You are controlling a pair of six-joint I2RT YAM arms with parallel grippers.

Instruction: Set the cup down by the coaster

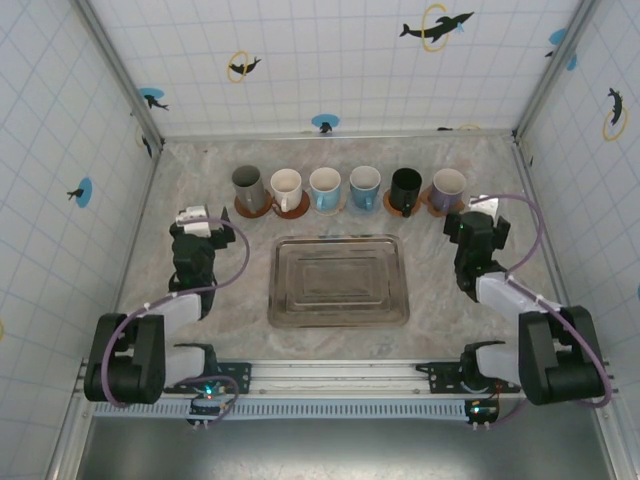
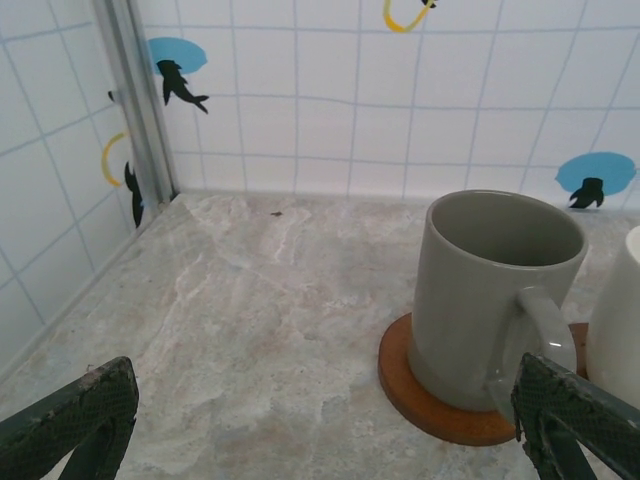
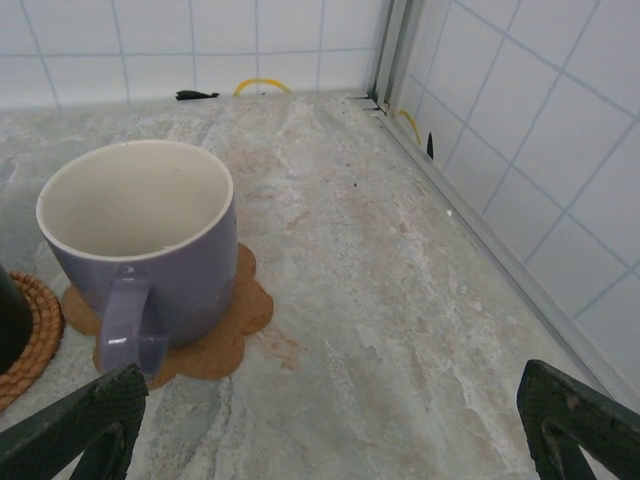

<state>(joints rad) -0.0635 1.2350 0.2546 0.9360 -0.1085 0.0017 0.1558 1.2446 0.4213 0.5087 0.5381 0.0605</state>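
Note:
Several cups stand in a row at the back of the table, each on a coaster. The grey cup (image 1: pixel 248 186) (image 2: pixel 497 300) at the left end sits upright on a round brown coaster (image 2: pixel 400 375), handle toward me. The purple cup (image 1: pixel 449 186) (image 3: pixel 140 250) at the right end rests on a scalloped cork coaster (image 3: pixel 235 320). My left gripper (image 1: pixel 197 218) (image 2: pixel 325 435) is open, short of the grey cup and a little left of it, holding nothing. My right gripper (image 1: pixel 478 225) (image 3: pixel 330 435) is open too, just right of the purple cup, with bare table between its fingers.
A metal tray (image 1: pixel 338 280) lies in the middle of the table. Between the end cups stand a white cup (image 1: pixel 286 186) (image 2: pixel 620 320), two blue ones (image 1: pixel 325 186) and a black cup (image 1: pixel 406 187) on a woven coaster (image 3: pixel 30 330). Tiled walls close in the table.

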